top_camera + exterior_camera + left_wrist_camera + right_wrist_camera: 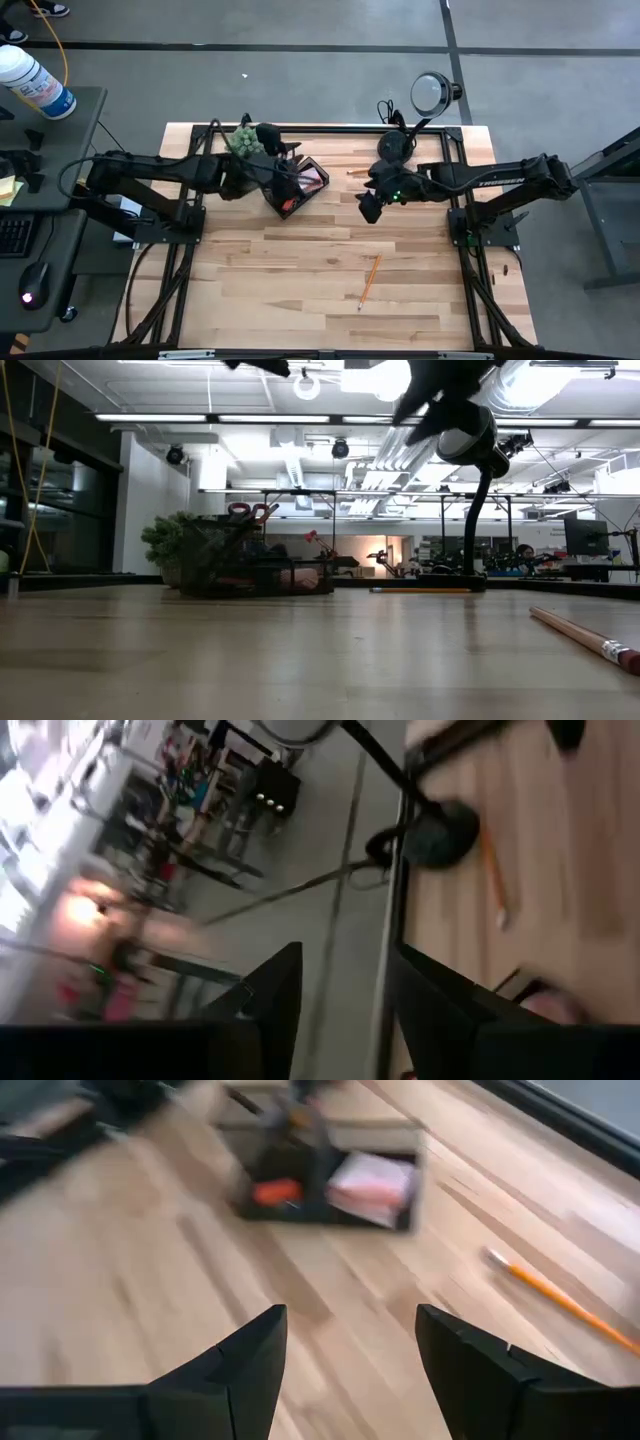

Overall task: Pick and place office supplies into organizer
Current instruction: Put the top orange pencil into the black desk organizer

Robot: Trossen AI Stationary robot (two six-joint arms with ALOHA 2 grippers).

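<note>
The organizer sat on the far-left part of the wooden counter, turned at an angle, right beside the green plant. Inside it, a pink sticky-note pad lay in one compartment and a small red-orange block in the one next to it. In the low view, red scissor handles stood up out of the box's top.

The left gripper hung over the organizer's far edge, its fingers apart with a clear gap and nothing between them. Out past those fingers, the left wrist view showed the lamp base and a pencil on the wood beside it.

The right gripper hovered above the middle of the counter, to the right of the organizer and well apart from it, spread wide and empty; its fingers framed bare wood with the box farther off. The black lamp stood at the far edge behind that arm.

Two pencils were loose on the counter: one lay at the far side between organizer and lamp base, and another lay toward the near side, right of centre, well away from both grippers.
</note>
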